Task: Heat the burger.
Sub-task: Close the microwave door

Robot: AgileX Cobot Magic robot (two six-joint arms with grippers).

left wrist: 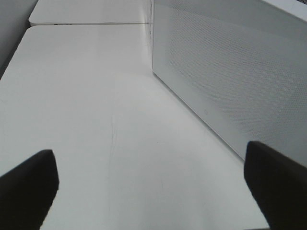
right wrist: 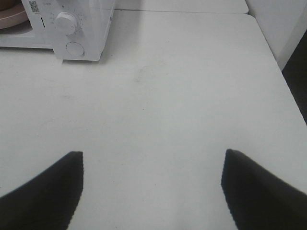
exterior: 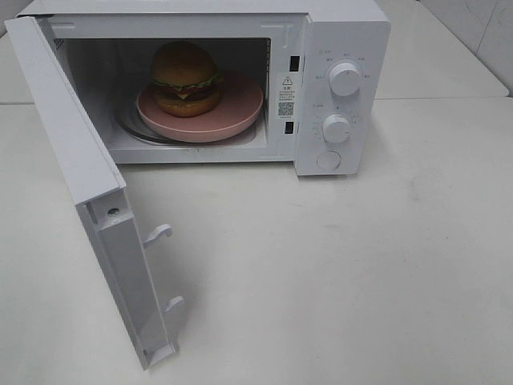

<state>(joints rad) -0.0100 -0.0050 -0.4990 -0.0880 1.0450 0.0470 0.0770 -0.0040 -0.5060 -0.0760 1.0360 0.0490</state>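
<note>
The microwave [exterior: 353,32] stands at the rear of the white worktop [exterior: 337,265]; its door [exterior: 72,152] is swung fully open on the left hinge, with the inner face exposed and two latch hooks [exterior: 159,234] projecting from its free edge.

The burger [exterior: 186,76] sits inside the cavity, upright, on the left part of a round pink plate [exterior: 232,112]; the plate rests on the glass turntable [exterior: 132,128]. The bun is domed and golden-brown; a dark patty, yellow cheese and a green lettuce edge show below it.

The control panel at the right of the cavity carries an upper knob [exterior: 345,79], a lower knob [exterior: 337,128] and a round button [exterior: 329,160] beneath them; a warning label [exterior: 286,96] is fixed to the frame beside the cavity.

Left pincer [left wrist: 151,191]: the two dark fingers [left wrist: 26,187] are set wide apart with nothing between them; it hangs above bare worktop [left wrist: 96,120], with a dotted white panel [left wrist: 230,72] standing on edge close by.

Right pincer [right wrist: 153,191]: the fingers [right wrist: 264,191] are likewise spread apart and hold nothing; it hangs above the worktop [right wrist: 168,96], well apart from the microwave [right wrist: 91,28]. This view also shows the lower knob [right wrist: 65,21], the round button [right wrist: 74,48] and a sliver of the pink plate [right wrist: 9,17].
</note>
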